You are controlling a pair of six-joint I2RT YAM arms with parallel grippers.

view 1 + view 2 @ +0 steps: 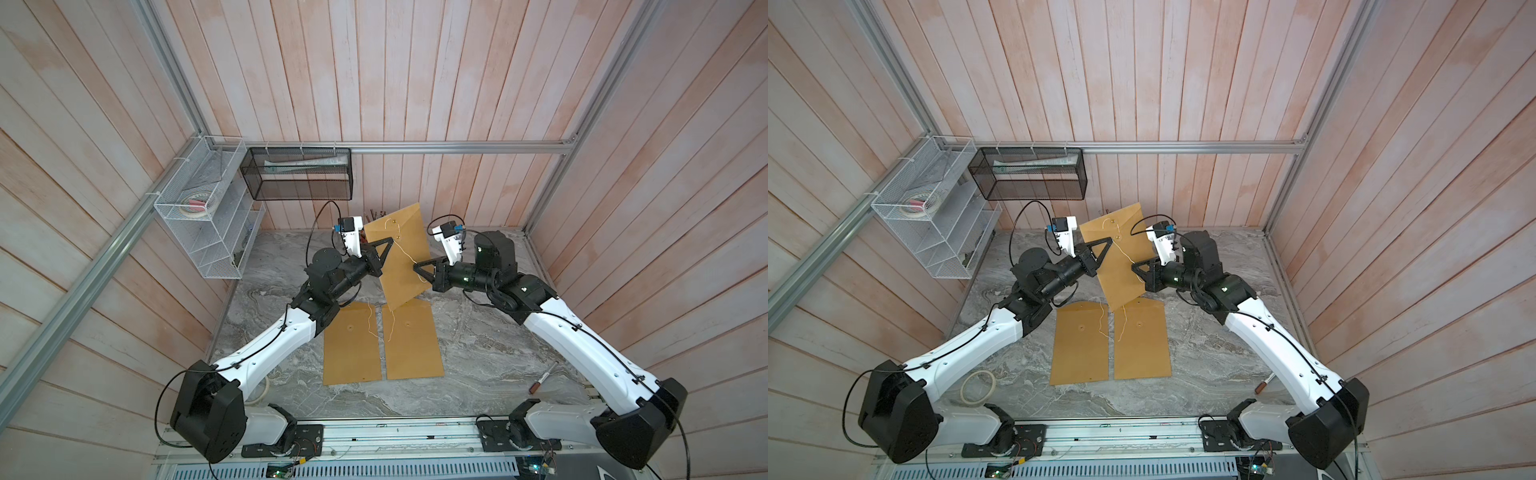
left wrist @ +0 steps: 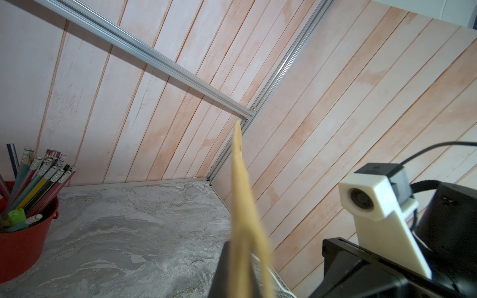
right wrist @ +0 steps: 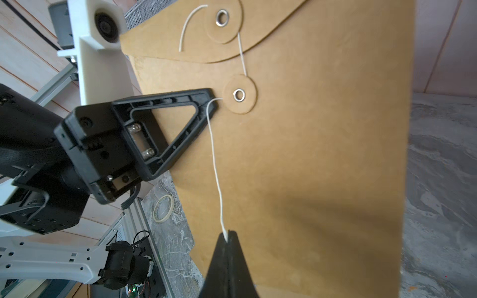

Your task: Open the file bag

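A white wire shelf point(image 1: 208, 216) hangs on the left wall, close beside the left arm, and a tape roll point(image 1: 962, 390) lies by the left edge of the table point(image 1: 478, 357). The left gripper point(image 1: 391, 240) has its jaws clamped on the left edge of the file bag point(image 1: 399, 286), holding it off the table in the middle, well forward of the back wall. The bag stands nearly upright. Its long axis runs from the flap end at the top down to a corner that hangs over a second bag point(image 1: 352, 345) and a third bag point(image 1: 411, 340), which lie flat side by side. Its buttoned face is turned toward the right arm. The string point(image 3: 216, 165) leaves the lower button and drops to the right gripper point(image 1: 415, 266), whose jaws are pinched tight on it. To the right of the bags the marble is open as far as a marker point(image 1: 545, 376) near the right edge.
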